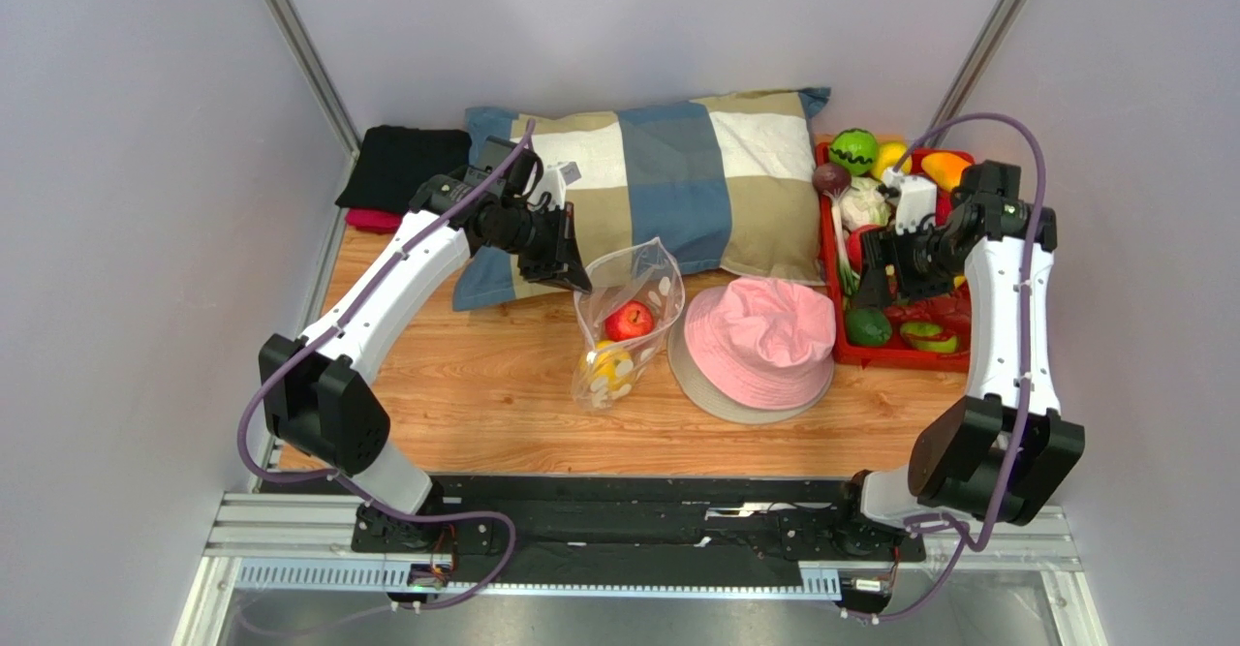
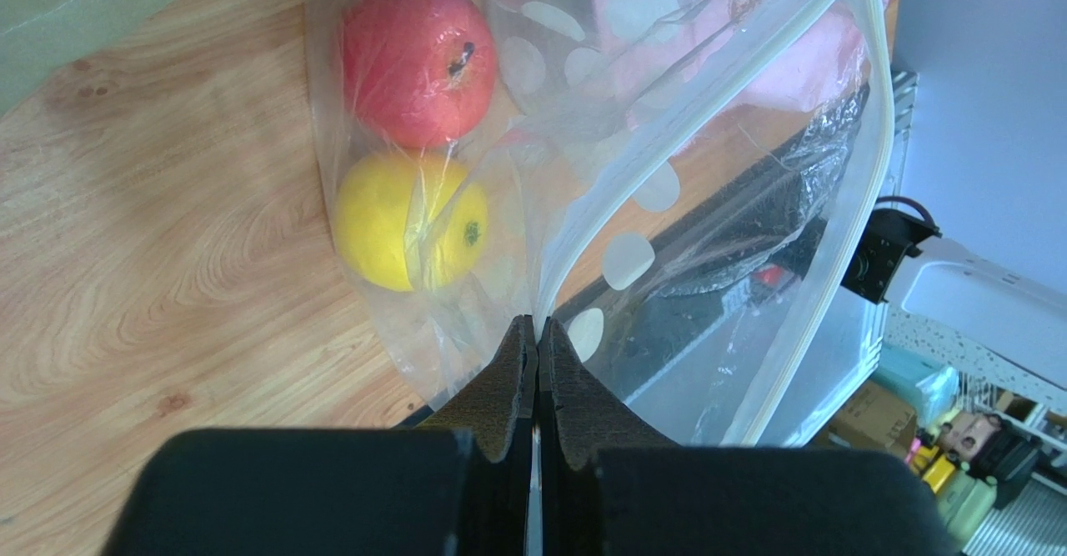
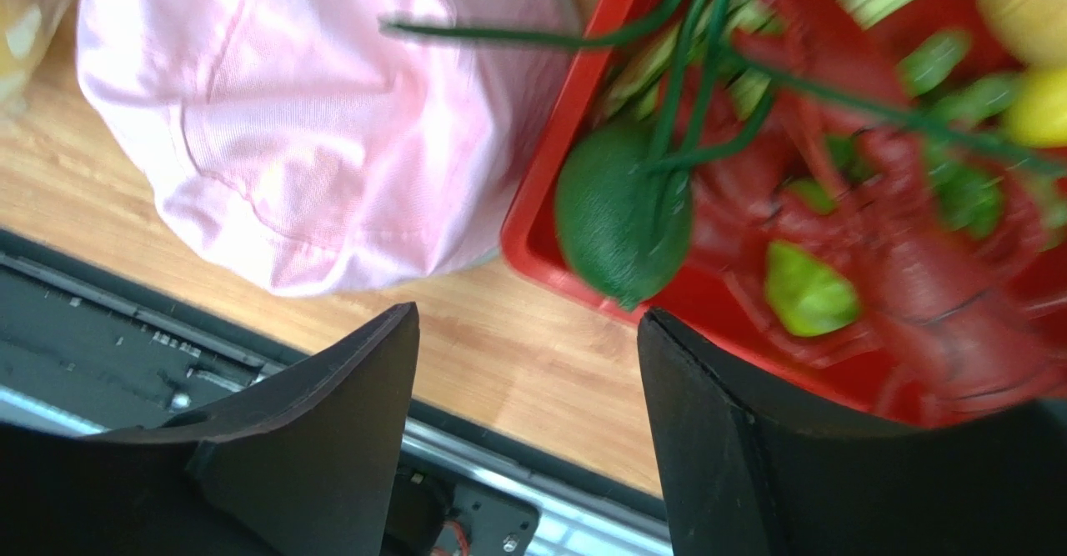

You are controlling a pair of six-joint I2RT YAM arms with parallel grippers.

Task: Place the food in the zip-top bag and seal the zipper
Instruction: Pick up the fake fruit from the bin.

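Holding apple (image 2: pixel 420 62) and maybe lemon (image 2: pixel 407 221), zip-top bag (image 2: pixel 651 106) is clamped in left jaws; right jaws apart.

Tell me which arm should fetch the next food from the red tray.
Right. The right gripper, open, hovers by the red tray, the green fruit just ahead. The left gripper is shut on the zip-top bag's edge.

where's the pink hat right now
In the top view the pink hat lies right of centre, between the zip-top bag and the red tray.
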